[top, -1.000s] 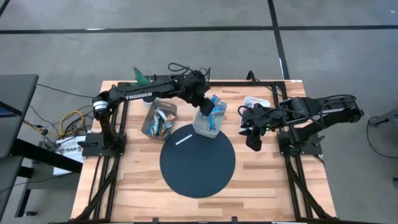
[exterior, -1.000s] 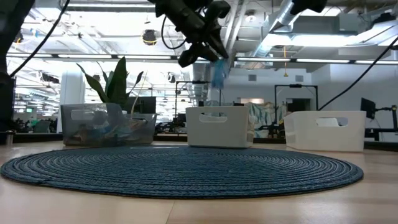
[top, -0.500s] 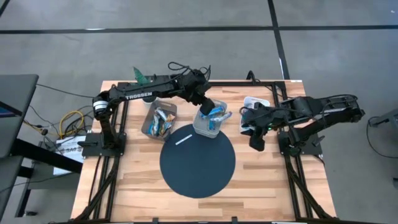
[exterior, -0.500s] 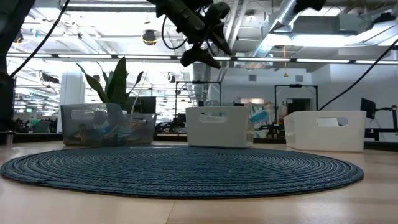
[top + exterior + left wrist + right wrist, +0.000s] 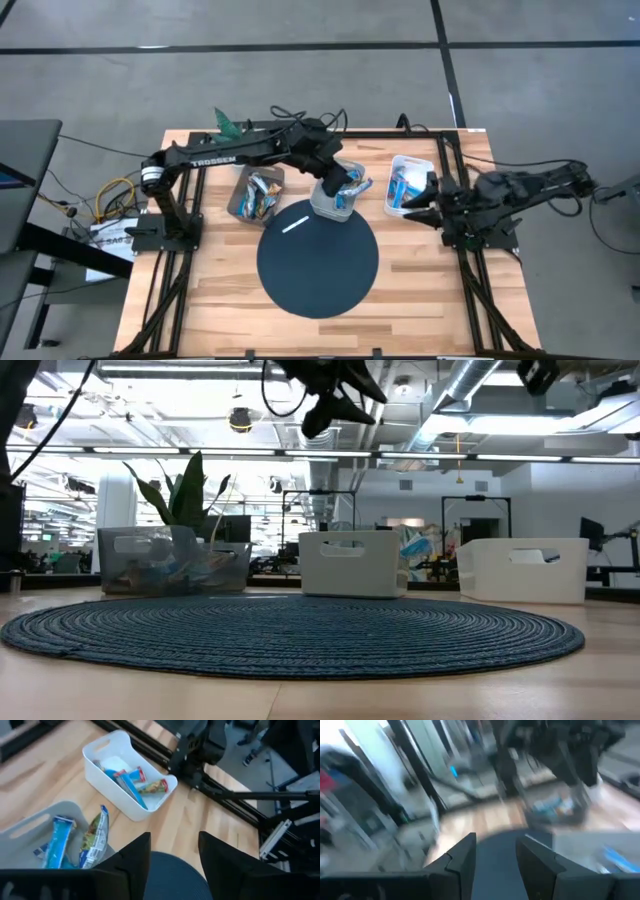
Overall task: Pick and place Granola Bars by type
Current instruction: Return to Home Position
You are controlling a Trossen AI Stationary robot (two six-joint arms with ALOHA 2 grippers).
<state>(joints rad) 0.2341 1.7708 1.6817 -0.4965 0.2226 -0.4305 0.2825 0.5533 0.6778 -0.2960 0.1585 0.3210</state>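
Note:
Blue granola bars (image 5: 345, 186) lie in the middle grey bin (image 5: 326, 205); in the left wrist view one bar (image 5: 96, 839) leans over its rim. Multicoloured bars (image 5: 258, 192) fill the clear left bin (image 5: 237, 200). More bars (image 5: 405, 182) sit in the white right bin (image 5: 393, 200). My left gripper (image 5: 333, 184) hangs open and empty above the middle bin, high in the low view (image 5: 340, 410). My right gripper (image 5: 413, 208) is open and empty, beside the right bin's near right corner.
A round dark woven mat (image 5: 318, 258) covers the table's middle, with a thin white stick (image 5: 296, 222) on its far left part. A green plant (image 5: 226, 121) stands at the far left corner. Bare wood (image 5: 420, 290) lies around the mat.
My left gripper let go of a blue bar over the middle bin; the bar dropped in, and the gripper rose. My right arm drew back toward the table's right edge, uncovering the white right bin.

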